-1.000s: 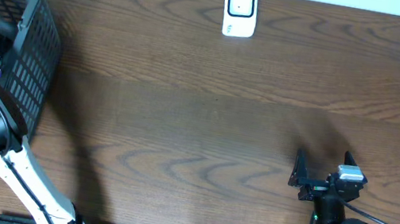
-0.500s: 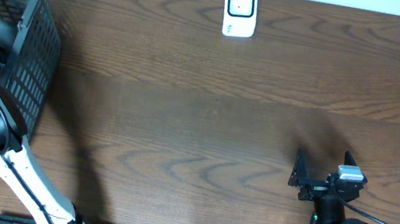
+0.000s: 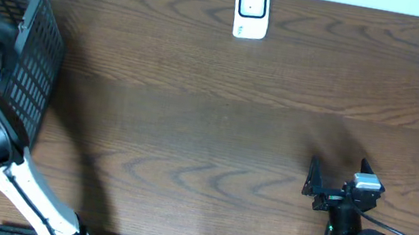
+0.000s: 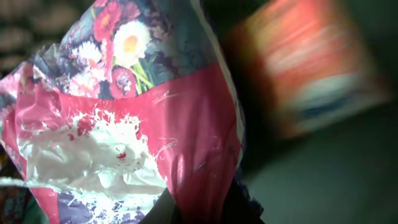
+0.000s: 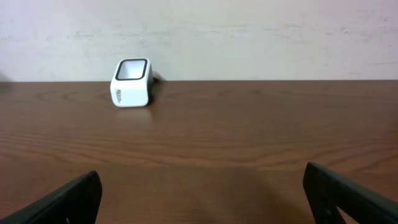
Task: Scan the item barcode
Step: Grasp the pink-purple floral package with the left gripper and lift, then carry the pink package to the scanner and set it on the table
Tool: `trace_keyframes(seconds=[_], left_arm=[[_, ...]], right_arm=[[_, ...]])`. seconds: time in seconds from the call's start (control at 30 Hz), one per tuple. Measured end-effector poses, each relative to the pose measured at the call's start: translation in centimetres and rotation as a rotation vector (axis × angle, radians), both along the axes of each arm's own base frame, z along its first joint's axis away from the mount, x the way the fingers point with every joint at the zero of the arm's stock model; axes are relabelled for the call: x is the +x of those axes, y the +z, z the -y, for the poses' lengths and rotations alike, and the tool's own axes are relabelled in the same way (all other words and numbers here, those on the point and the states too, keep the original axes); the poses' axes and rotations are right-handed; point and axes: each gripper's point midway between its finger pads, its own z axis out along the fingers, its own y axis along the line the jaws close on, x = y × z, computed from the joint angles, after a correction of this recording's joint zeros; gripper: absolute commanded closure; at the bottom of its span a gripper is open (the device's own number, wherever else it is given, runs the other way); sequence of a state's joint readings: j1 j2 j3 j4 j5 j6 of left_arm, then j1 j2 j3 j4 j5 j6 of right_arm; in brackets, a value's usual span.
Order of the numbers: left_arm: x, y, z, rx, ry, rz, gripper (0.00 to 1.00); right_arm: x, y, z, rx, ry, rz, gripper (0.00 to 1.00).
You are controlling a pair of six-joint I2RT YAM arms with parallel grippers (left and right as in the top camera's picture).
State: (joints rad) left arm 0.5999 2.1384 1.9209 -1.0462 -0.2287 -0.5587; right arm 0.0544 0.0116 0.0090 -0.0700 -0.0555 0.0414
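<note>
- Pink and floral, the packet (image 4: 143,124) fills your left wrist view. It lies inside the grey mesh basket (image 3: 35,48) at the table's left end.
- Your left gripper (image 4: 205,210) is down in that basket, with its fingers closed together on the packet's pink film at the lower edge of the view.
- Beside the packet you see an orange-red box (image 4: 311,68), too blurred to read.
- The white scanner (image 3: 252,10) stands at the far edge of the wooden table (image 3: 190,131), window facing up, well apart from the basket.
- Your right gripper (image 3: 313,183) sits near the table's front edge, fingers spread wide, pointing towards the scanner.
</note>
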Motion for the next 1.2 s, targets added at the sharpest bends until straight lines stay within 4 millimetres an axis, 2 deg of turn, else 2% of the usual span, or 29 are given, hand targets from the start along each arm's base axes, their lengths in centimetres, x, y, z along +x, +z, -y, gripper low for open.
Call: trace_keyframes(seconds=[0.03, 0.1, 0.17, 0.23, 0.33, 0.4, 0.43, 0.53, 0.6, 0.7, 0.87, 0.97, 1.07, 1.2], left_arm=[[0.8, 1.6, -0.2, 0.022, -0.008, 0.061, 0.93], [2.6, 6.6, -0.4, 0.083, -0.031, 0.229, 0.93], [3.8, 13.0, -0.1, 0.153, -0.062, 0.417, 0.93], [4.1, 19.9, 1.0, 0.221, -0.105, 0.602, 0.93], [2.9, 28.6, 3.7, 0.294, -0.178, 0.818, 0.93], [1.6, 32.9, 5.9, 0.318, -0.233, 0.925, 0.93], [0.9, 34.4, 7.2, 0.32, -0.261, 0.963, 0.92], [-0.1, 37.4, 11.1, 0.302, -0.382, 1.045, 0.93], [0.2, 38.4, 13.9, 0.272, -0.484, 1.082, 0.93], [1.4, 38.7, 18.4, 0.202, -0.646, 1.115, 0.93], [4.4, 37.4, 27.2, 0.111, -0.995, 1.098, 0.93], [5.8, 35.5, 33.2, 0.079, -1.24, 1.051, 0.92], [6.6, 32.4, 38.5, 0.016, -1.437, 0.972, 0.93], [7.3, 27.5, 43.2, -0.091, -1.583, 0.849, 0.93]], right_arm=[[0.0, 0.0, 0.0, 0.0, 0.0, -0.001, 0.01], [0.0, 0.0, 0.0, 0.0, 0.0, 0.0, 0.01], [0.0, 0.0, 0.0, 0.0, 0.0, 0.0, 0.01], [0.0, 0.0, 0.0, 0.0, 0.0, 0.0, 0.01], [0.0, 0.0, 0.0, 0.0, 0.0, 0.0, 0.01], [0.0, 0.0, 0.0, 0.0, 0.0, 0.0, 0.01], [0.0, 0.0, 0.0, 0.0, 0.0, 0.0, 0.01], [0.0, 0.0, 0.0, 0.0, 0.0, 0.0, 0.01], [0.0, 0.0, 0.0, 0.0, 0.0, 0.0, 0.01], [0.0, 0.0, 0.0, 0.0, 0.0, 0.0, 0.01], [0.0, 0.0, 0.0, 0.0, 0.0, 0.0, 0.01], [0.0, 0.0, 0.0, 0.0, 0.0, 0.0, 0.01], [0.0, 0.0, 0.0, 0.0, 0.0, 0.0, 0.01], [0.0, 0.0, 0.0, 0.0, 0.0, 0.0, 0.01]])
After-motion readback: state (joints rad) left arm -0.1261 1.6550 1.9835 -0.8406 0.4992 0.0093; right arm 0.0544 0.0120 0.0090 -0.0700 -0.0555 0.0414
